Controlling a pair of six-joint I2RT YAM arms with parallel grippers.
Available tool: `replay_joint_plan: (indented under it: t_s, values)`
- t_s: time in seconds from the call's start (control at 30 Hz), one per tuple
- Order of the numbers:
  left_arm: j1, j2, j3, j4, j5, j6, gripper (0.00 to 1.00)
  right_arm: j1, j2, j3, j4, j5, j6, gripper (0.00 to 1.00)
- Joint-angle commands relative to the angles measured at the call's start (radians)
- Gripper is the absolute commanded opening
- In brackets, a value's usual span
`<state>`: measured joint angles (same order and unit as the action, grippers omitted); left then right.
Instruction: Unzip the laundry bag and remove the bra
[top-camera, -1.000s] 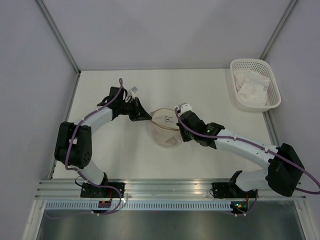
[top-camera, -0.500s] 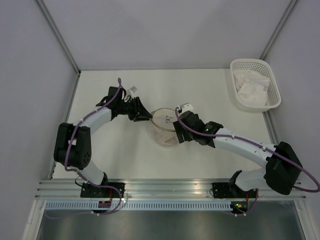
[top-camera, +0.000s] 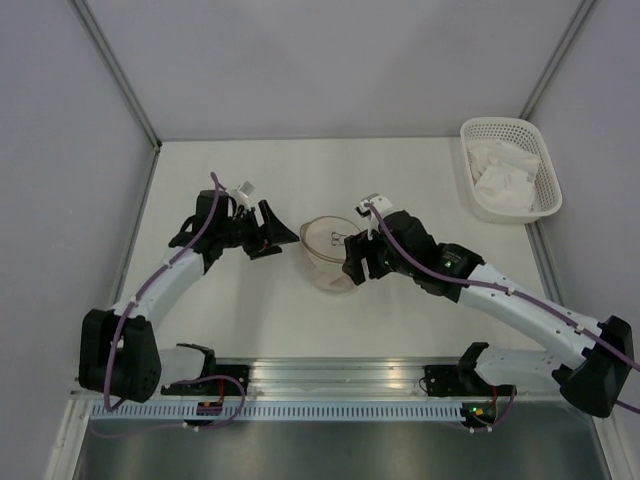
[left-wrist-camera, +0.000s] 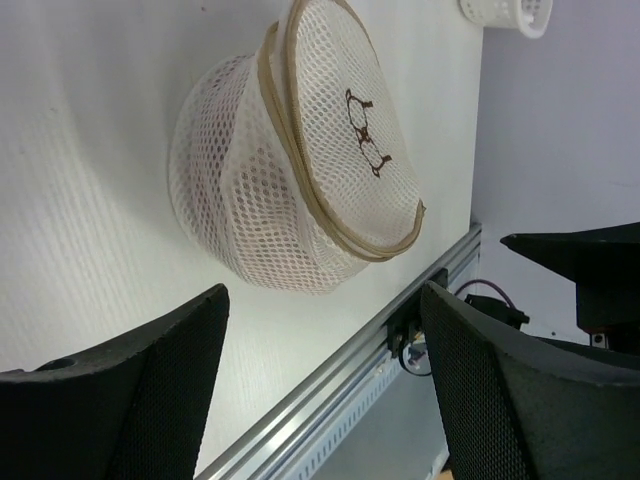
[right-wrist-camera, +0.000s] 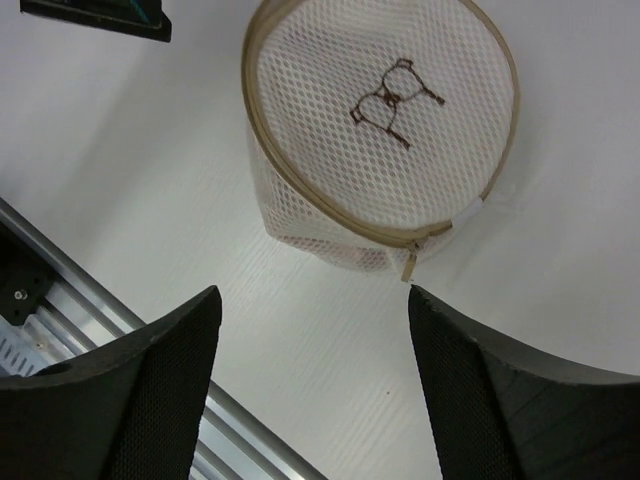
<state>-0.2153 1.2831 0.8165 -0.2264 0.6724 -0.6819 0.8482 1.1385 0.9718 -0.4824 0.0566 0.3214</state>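
The laundry bag is a whitish mesh pod with a brown zip rim and a small bra drawing on its round flap. It lies on the table between my two grippers. Its zip looks open, and the pull hangs at the rim. The bra is hidden inside the mesh. My left gripper stands open just left of the bag, not touching it. My right gripper is open at the bag's right edge, above the table, with the bag ahead of its fingers. Nothing is between either pair of jaws.
A white lattice basket holding white cloths stands at the back right corner. An aluminium rail runs along the table's near edge. Grey walls close in the left, back and right sides.
Both grippers have opened and let go of the bag's rim. The left arm has drawn back to the left, the right gripper has lifted off slightly, and the bag has settled on the table.
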Motion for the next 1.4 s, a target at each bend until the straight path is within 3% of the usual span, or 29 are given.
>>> replay_joint_plan:
  t_s: [0.0,0.17,0.27,0.4,0.93,1.07,1.2,1.37]
  values:
    - [0.005,-0.145,-0.034,0.007,-0.154,-0.067,0.82,0.002,0.079,0.097,0.045,-0.051,-0.028,0.77]
    - [0.005,-0.355,-0.138,0.007,-0.269,-0.153,0.87,0.000,0.203,0.192,0.097,-0.052,-0.042,0.66]
    - [0.005,-0.487,-0.187,0.001,-0.277,-0.188,0.90,0.002,0.285,0.247,0.116,-0.087,-0.056,0.54]
    - [0.005,-0.534,-0.218,-0.030,-0.270,-0.194,0.91,0.002,0.371,0.303,0.125,-0.113,-0.070,0.41]
    - [0.005,-0.505,-0.217,-0.034,-0.249,-0.186,0.92,0.003,0.544,0.378,0.131,-0.155,-0.096,0.28]
    - [0.005,-0.504,-0.218,-0.033,-0.252,-0.185,0.92,0.002,0.549,0.364,0.133,-0.156,-0.096,0.20]
    - [0.005,-0.499,-0.221,-0.033,-0.257,-0.183,0.92,0.002,0.541,0.352,0.130,-0.141,-0.097,0.03]
    - [0.005,-0.498,-0.220,-0.034,-0.251,-0.183,0.91,0.003,0.501,0.349,0.116,-0.110,-0.096,0.00]
